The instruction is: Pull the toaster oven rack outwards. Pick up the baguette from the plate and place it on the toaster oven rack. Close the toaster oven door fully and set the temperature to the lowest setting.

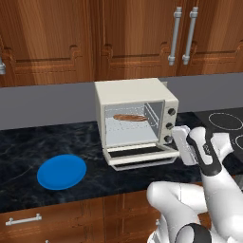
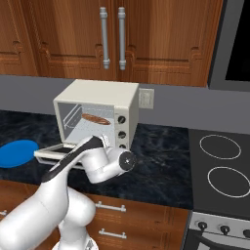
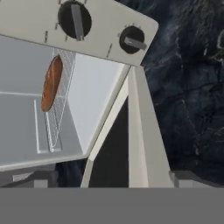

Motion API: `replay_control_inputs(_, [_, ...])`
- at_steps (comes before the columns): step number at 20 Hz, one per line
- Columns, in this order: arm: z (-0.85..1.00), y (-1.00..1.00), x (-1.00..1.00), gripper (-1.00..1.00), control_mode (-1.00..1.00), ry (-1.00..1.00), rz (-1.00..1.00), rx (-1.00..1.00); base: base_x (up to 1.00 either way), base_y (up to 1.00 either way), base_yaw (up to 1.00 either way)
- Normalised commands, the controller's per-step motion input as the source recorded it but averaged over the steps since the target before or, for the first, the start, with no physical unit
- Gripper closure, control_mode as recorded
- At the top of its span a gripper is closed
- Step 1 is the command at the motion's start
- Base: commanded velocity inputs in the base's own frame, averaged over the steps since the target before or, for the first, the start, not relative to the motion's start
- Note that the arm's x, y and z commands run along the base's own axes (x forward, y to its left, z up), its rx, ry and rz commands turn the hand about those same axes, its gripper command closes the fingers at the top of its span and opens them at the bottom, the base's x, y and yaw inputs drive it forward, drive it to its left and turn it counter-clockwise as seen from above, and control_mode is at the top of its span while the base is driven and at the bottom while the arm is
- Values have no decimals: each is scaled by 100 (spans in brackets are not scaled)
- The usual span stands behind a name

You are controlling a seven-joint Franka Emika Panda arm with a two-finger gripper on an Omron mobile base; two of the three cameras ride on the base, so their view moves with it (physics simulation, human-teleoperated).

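The cream toaster oven stands on the dark counter with its door dropped open. Inside, the brown baguette lies on the wire rack. The blue plate sits bare to the oven's left. My gripper hovers at the door's right front corner, just below the knobs, jaws wide apart and holding nothing. In the rolled hand view, the door runs up between my open gripper fingertips, with the baguette, the rack and two knobs beyond.
Wooden wall cabinets hang above the oven. A black stovetop lies to the right, with marbled counter between it and the oven. An outlet sits on the grey backsplash behind the oven.
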Motion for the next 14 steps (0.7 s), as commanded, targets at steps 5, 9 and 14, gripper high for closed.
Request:
replay_control_inputs(5, [41, 46, 0, -100, -100, 0, -13, 0, 0, 0, 0])
replay_control_inputs(9, [45, 33, 0, -100, -100, 0, -6, 1, 0, 0, 0])
replay_control_inputs(14, [48, 27, 0, -100, -100, 0, 0, 7, 0, 0, 0])
